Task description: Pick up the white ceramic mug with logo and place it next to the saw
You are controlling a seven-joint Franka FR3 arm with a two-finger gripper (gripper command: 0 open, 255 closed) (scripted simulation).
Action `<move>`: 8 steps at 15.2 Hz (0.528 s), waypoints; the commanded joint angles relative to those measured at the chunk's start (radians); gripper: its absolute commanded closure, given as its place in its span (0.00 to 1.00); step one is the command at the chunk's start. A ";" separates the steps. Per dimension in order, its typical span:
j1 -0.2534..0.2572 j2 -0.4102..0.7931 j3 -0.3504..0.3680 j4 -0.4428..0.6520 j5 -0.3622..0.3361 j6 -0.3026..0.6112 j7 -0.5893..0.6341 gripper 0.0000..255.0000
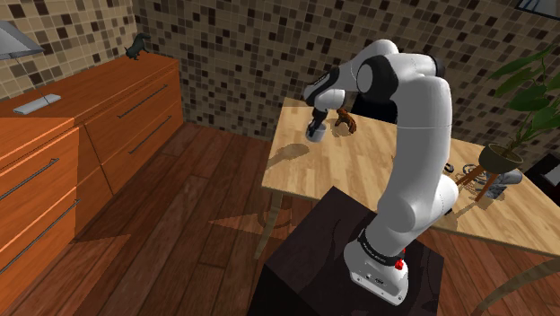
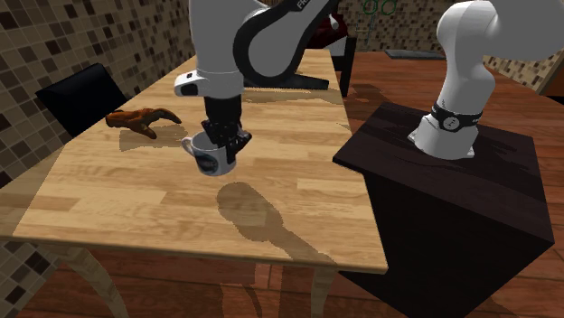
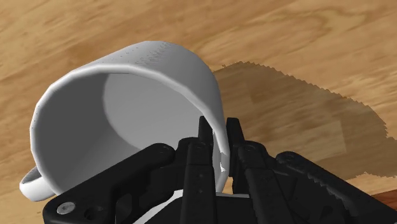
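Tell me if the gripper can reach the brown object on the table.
Probably yes: the gripper, clasping the white mug, hangs close beside the brown object, with bare table between.

The mug (image 2: 214,155) bears a dark mark too small to read; in the wrist view part of its rim is hidden behind the gripper (image 3: 219,127); the brown thing (image 2: 140,120) beside the mug and the small things (image 1: 480,178) well apart from it are too small to name.
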 commanded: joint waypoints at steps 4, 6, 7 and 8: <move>0.014 -0.047 -0.016 0.004 -0.023 -0.049 0.017 1.00; 0.018 -0.064 -0.022 0.007 -0.032 -0.068 0.023 1.00; 0.020 -0.072 -0.025 0.009 -0.036 -0.078 0.025 1.00; 0.022 -0.080 -0.028 0.011 -0.041 -0.088 0.028 1.00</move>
